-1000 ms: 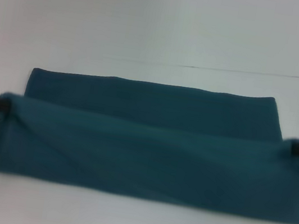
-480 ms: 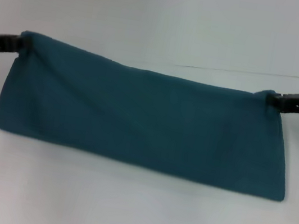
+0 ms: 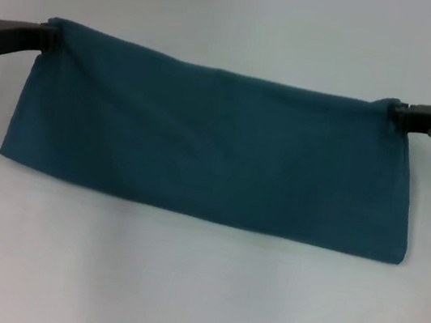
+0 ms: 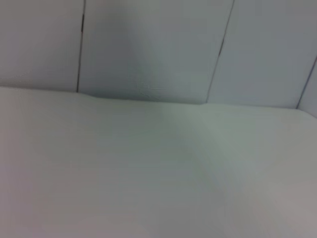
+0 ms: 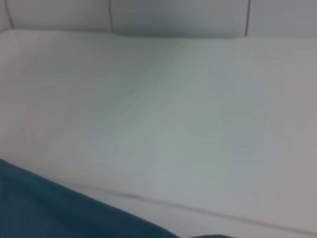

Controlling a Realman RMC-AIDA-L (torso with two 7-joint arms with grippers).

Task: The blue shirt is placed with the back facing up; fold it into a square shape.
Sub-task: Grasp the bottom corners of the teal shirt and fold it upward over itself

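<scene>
So right now the blue shirt (image 3: 213, 149) is off the bench (image 3: 194, 297) for most of its length, stretched out as a long band between the two arms. The left claw (image 3: 48, 38) is clamped on the corner at the robot's left, the right claw (image 3: 395, 112) is clamped on the opposite corner, and the fabric hangs down from that top edge like a curtain. The top line sags a bit toward the right side, and the bottom edge looks like it's at or just above the bench, though I can't tell for sure whether it's touching. Only the plain side shows. The right wrist view catches a slice of shirt at its edge, otherwise just bare bench and wall panels; the left wrist view shows nothing but bench and wall.

My guess is it's mid-fold, carrying the doubled-over shirt to lay it down again.

Stuff that could bite from here:
- Both grips are just on tiny corner pinches. Soft knit, whole shirt's weight, so one corner could slide out and the whole thing collapses into a heap.
- The arms aren't level, so it may land skewed and the square comes out crooked.
- If the layers inside have shifted, laying it down locks in wrinkles.
</scene>
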